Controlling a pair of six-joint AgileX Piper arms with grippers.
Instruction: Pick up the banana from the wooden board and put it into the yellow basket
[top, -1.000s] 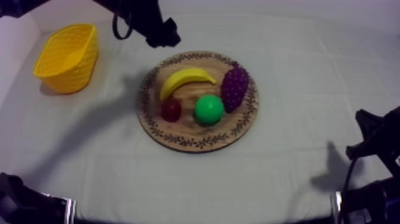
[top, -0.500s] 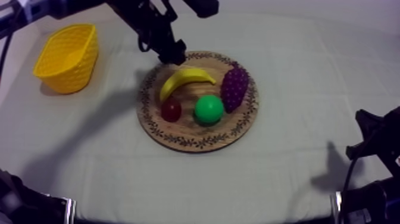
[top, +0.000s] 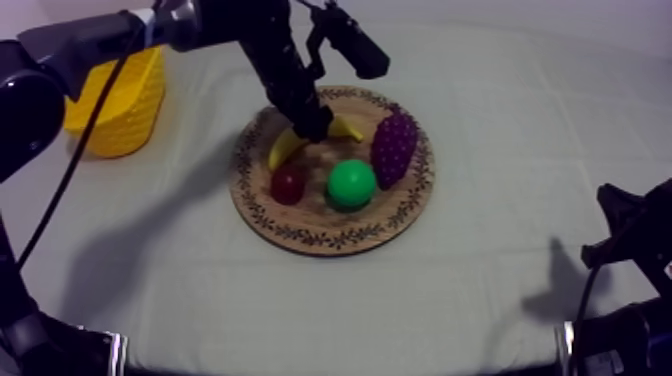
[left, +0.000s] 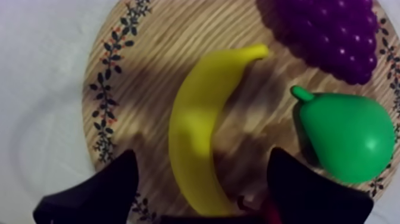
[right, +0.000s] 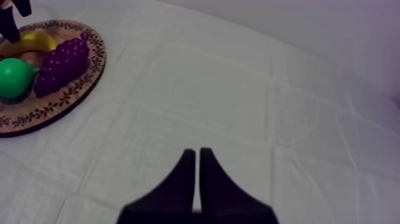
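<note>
Banana (left: 201, 125) lies flat on the wooden board (left: 149, 71). My left gripper (left: 202, 173) is poised over it, its two black fingers spread wide, one on each side of the fruit and gripping nothing. From the wrist view they seem to straddle the half away from the grapes (left: 333, 33) rather than the middle, so I judge that an off-centre grip could let the smooth, curved banana pivot or squirt out on closing or lifting.

One finger stands close to the pear (left: 348, 140). A descent slightly off line could knock the pear so that it rolls into the small red fruit (top: 288, 184). The other finger hangs over the board's patterned rim, and if it catches there it could tip or drag the board.

The yellow basket (top: 130, 100) sits well apart at the table's left, so a weak hold might drop the banana on the cloth (top: 480, 290) during the carry. My right gripper (right: 197, 156) is closed to a narrow wedge over bare cloth, well away from the board
</note>
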